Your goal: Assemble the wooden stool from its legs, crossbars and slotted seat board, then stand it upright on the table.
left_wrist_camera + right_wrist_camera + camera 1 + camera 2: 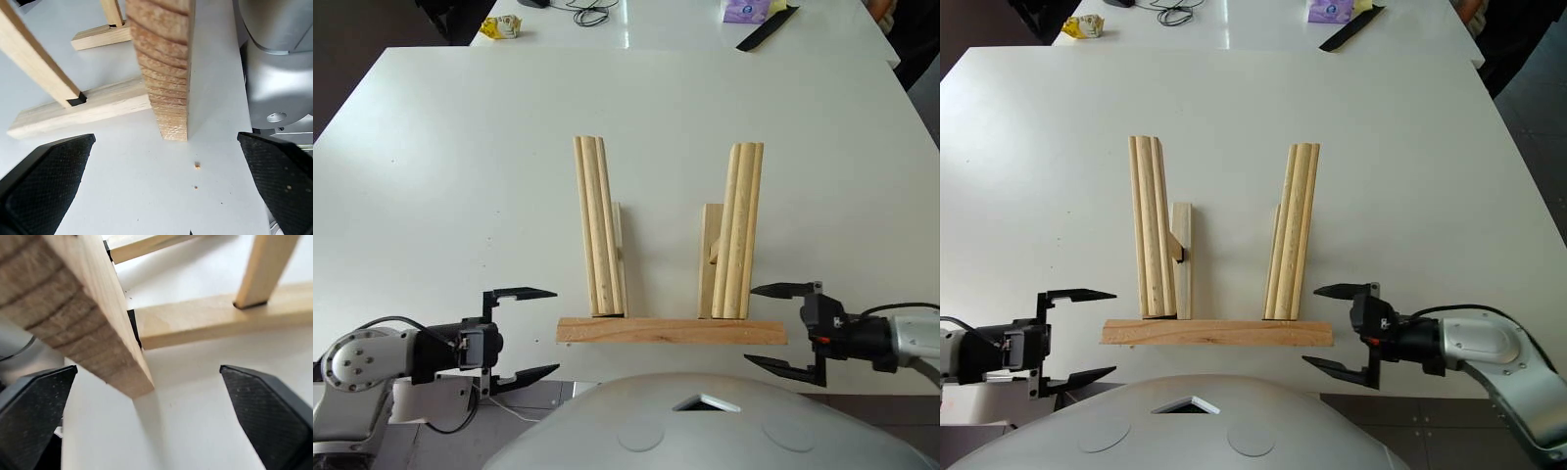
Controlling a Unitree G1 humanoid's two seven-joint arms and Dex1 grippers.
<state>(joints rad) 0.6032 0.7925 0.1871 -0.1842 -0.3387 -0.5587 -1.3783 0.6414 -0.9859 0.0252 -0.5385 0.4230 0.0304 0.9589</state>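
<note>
nearest me, my left claw (556, 331) hangs at the table's near edge with its jaws spread wide, holding nothing, just beside the left end of the seat board (671, 331). my right claw (749, 324) mirrors it at the board's right end, equally wide open and gripping nothing. in the wrist views the board's end grain sits between the black fingers (46, 171) without touching them. the seat board stands on its long edge on the white table (460, 147), and the legs (597, 225) run away from me off its far face in two bundles, meeting it at dark slots, with short crossbars (710, 259) on their inner sides. far back lie a yellow packet (501, 26), a cable (592, 12) and a purple box (746, 10).
</note>
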